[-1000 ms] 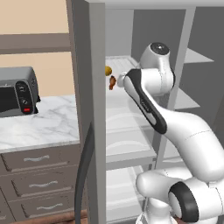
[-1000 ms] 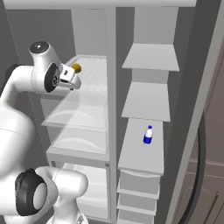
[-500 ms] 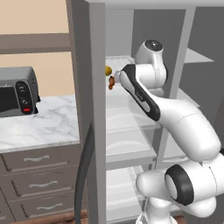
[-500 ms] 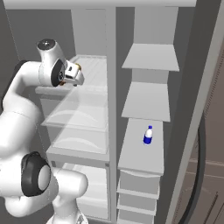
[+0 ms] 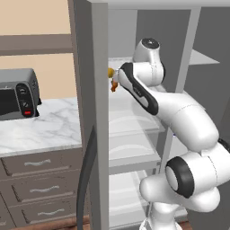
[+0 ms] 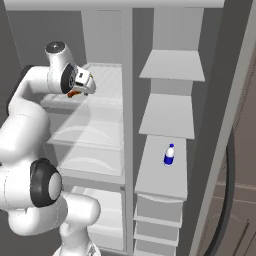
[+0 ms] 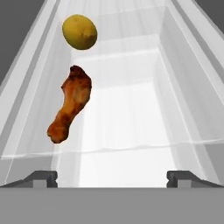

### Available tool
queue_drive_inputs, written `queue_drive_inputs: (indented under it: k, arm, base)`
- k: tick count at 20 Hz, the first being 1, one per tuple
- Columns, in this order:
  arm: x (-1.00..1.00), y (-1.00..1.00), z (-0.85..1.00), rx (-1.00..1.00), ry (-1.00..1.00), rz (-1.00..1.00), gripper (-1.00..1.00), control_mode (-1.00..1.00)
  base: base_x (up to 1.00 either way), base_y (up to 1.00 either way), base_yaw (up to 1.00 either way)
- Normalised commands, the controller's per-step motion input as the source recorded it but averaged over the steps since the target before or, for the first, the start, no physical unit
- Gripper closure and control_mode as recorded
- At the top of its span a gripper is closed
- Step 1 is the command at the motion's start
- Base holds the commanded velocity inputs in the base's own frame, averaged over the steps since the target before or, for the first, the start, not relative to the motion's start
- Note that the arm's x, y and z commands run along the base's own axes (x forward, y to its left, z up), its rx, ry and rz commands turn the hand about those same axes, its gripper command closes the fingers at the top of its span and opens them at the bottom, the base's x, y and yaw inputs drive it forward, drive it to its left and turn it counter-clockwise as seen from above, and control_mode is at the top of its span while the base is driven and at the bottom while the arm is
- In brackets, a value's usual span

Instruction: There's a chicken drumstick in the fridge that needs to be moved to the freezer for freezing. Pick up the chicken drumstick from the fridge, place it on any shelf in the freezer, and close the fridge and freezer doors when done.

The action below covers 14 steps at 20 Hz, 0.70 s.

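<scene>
A: Inside the open fridge, upper glass shelf level, that's where the arm works. Freezer next to it, doors swung out: the wide one's edge and dark handle fill the near left base view, the narrow one stands on the right.

B: What changed since a second back?

A: Arm has swung its upper joints round and pushed the hand in toward the shelf. Base cameras haven't moved, fridge looks the same. Gripper comes in above the glass shelf, fingers spread wide, nothing between them.

B: Drumstick?

A: Chicken drumstick lies on the glass shelf ahead of the hand, off to the left of the finger line, thin end nearer, thick end farther in. Not touched yet. Also seen just past the hand.

B: So what step?

A: Approach only, I'd say. Pick not started; freezer placement and both doors all left to do. Hand probably needs a shift left to centre on the meat.

B: Obstacles?

A: Round yellow fruit sits just behind the drumstick's thick end, near but apart; overshoot could knock it. Small blue-and-white bottle stands on a freezer shelf; shelves above it are bare. Toaster oven on the marble table, irrelevant.
</scene>
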Motion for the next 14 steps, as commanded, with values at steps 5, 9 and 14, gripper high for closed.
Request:
queue_drive_inputs:
  k: [5,9,14]
  arm:
    - [0.39,0.14,-0.03,0.0,0.0,0.0,-1.0,-1.0]
    - [0.44,0.08,-0.08,0.14,0.01,0.0,-1.0,-1.0]
    - [0.31,0.18,-0.01,0.04,0.01,0.0,-1.0,-1.0]
  base:
    - [0.0,0.0,0.0]
    - [0.0,0.0,0.0]
    - [0.0,0.0,0.0]
